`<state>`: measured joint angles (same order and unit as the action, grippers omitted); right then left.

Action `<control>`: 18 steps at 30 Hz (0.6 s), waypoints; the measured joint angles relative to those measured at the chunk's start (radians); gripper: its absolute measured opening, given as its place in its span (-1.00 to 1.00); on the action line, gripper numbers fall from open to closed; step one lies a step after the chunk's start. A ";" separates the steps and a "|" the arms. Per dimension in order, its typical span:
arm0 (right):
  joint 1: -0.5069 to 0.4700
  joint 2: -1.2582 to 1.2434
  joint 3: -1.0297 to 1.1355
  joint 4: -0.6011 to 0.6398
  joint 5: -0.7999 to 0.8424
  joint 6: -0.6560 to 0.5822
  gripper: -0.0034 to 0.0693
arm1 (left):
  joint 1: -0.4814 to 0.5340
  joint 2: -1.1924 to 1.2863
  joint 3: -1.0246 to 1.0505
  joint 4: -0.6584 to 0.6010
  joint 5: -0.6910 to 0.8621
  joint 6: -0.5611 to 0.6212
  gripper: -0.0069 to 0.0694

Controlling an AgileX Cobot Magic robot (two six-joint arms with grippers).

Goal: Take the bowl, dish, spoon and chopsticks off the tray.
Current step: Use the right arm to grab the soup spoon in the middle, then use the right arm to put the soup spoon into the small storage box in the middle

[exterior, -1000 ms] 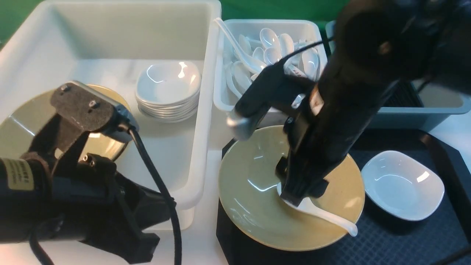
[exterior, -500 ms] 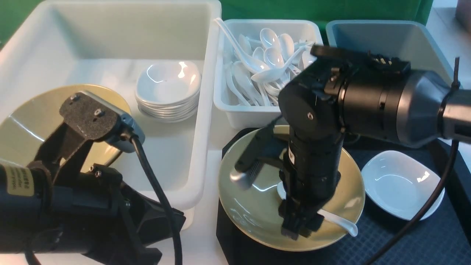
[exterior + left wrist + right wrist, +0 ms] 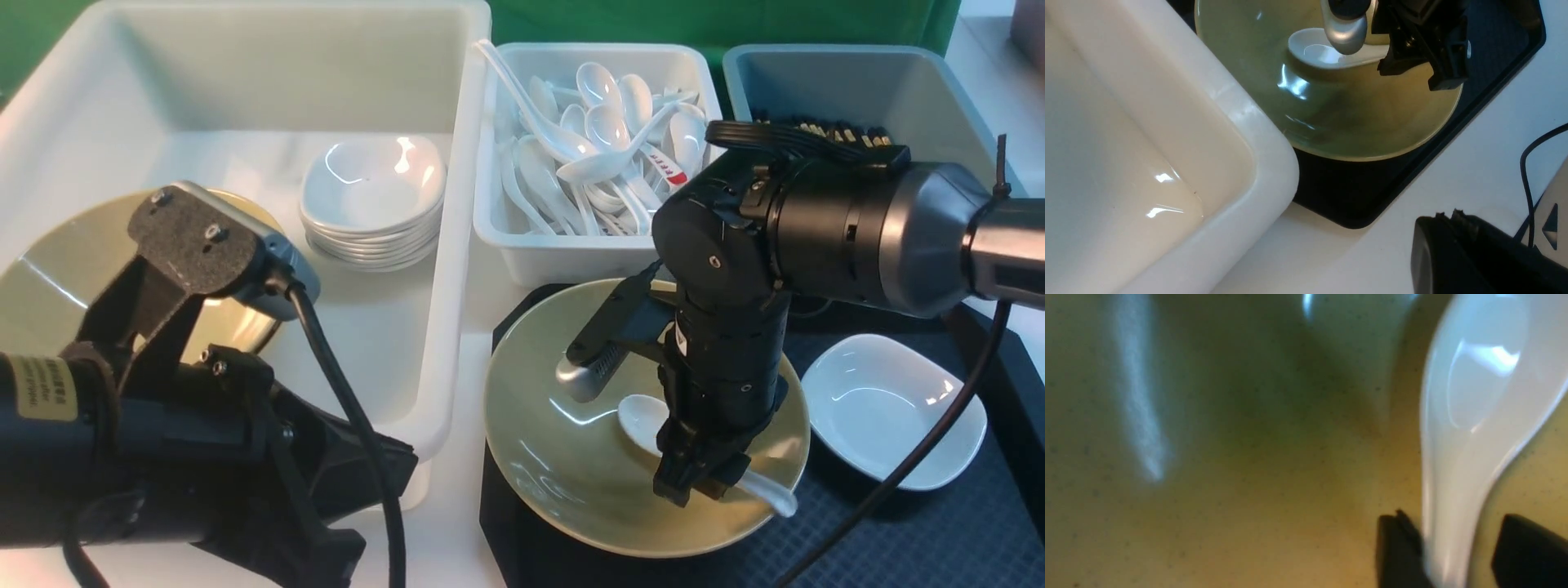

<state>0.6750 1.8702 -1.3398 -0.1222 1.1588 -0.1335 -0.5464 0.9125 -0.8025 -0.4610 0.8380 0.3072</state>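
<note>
Right wrist view: white spoon [image 3: 1457,469], one, laid in the tan bowl [image 3: 563,482]; scoop towards the bowl's middle, handle propped across the flared rim, so that its neck is presented for grasping. Right gripper [image 3: 1455,528], partly open; the handle is straddled by its fingers, one close beside it, the other visibly apart. No firm hold is shown; the narrow handle seems to be chosen because it can be enclosed without the bowl being pinched.

Bowl: seated on the black tray [image 3: 922,531]. Its clearing is probably best left until the spoon is lifted, lest the spoon slide. White dish [image 3: 886,408]: on the tray, just beside the bowl. Chopsticks: none made out on the visible part of the tray.

Small white tub [image 3: 563,242]: beyond the tray, loose spoons held; judged to be the spoon's likely destination. Grey-blue tub [image 3: 841,51]: dark sticks [image 3: 849,131] kept together within. Large white tub [image 3: 457,245]: stacked dishes [image 3: 371,192] and another tan bowl [image 3: 65,237], apparently sorted by kind. Left gripper [image 3: 1449,218]: closed, nothing seen in its tips, held beside that tub, apparently out of the way.
</note>
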 joint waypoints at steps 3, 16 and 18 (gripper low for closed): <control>-0.001 0.000 -0.005 0.001 0.001 -0.013 -0.34 | 0.000 0.000 0.000 -0.001 -0.005 0.001 -0.85; -0.077 -0.021 -0.413 -0.066 -0.123 0.029 -0.45 | 0.000 0.000 0.000 0.002 -0.020 0.007 -0.85; -0.121 -0.005 -0.472 -0.072 -0.262 0.099 -0.45 | 0.000 0.000 0.000 0.000 -0.045 0.007 -0.85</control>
<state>0.5541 1.8648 -1.8122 -0.1939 0.8972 -0.0342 -0.5464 0.9125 -0.8025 -0.4609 0.7933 0.3143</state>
